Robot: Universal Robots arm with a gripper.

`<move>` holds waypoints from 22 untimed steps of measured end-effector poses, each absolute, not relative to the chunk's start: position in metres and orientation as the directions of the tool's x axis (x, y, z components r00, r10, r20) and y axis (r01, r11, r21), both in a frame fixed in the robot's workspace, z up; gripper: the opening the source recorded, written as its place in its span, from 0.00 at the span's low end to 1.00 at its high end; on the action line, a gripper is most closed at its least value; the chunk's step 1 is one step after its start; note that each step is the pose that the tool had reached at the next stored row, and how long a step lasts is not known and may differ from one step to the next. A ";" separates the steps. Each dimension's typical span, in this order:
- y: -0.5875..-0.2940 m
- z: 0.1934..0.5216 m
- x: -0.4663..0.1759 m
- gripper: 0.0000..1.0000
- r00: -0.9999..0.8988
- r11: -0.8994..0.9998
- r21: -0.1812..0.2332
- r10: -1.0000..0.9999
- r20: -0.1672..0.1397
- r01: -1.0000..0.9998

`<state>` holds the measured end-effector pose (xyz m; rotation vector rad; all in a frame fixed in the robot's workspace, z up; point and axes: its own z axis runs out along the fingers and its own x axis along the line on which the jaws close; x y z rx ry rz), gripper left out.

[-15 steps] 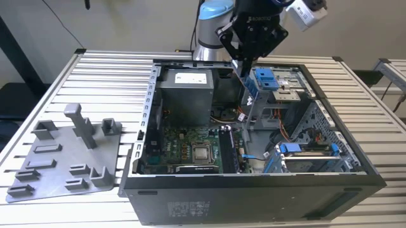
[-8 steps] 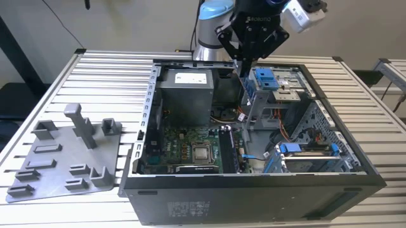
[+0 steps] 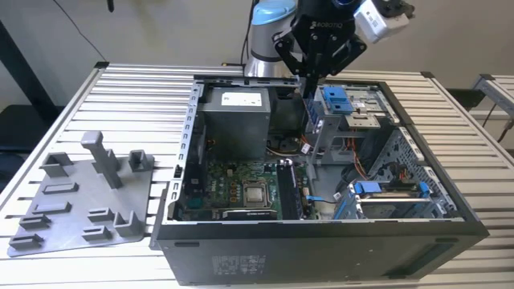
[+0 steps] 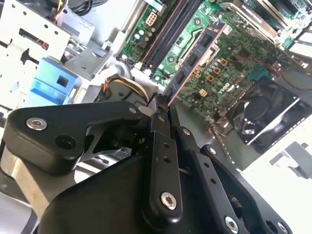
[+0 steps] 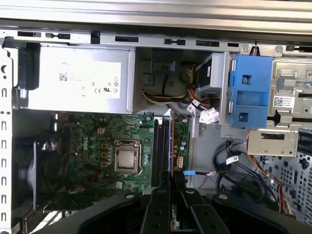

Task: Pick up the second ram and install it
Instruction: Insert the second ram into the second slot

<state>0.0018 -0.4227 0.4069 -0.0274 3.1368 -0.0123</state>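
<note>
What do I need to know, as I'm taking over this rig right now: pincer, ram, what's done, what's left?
Pincer: shut on the second ram, gripping it by one end.
Ram: in the air over the motherboard of the open computer case, lined up near the memory slots.
Done: the pickup.
Left: the install; the ram is not seated in a slot.

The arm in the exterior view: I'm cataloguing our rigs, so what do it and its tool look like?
The arm is a silver-grey tube with a light blue joint cap. Its tool is matte black with pale lettering, built from linked bars; the second wrist view shows silver screws at the pivots. A white camera box sits beside it.
</note>
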 end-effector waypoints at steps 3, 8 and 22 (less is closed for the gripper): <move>-0.423 0.407 0.002 0.14 -1.000 1.000 -0.008 0.003 -0.005 0.003; -0.423 0.407 0.002 0.14 -1.000 1.000 -0.008 0.018 -0.005 0.018; -0.423 0.404 0.002 0.14 -1.000 1.000 -0.008 0.027 -0.005 0.027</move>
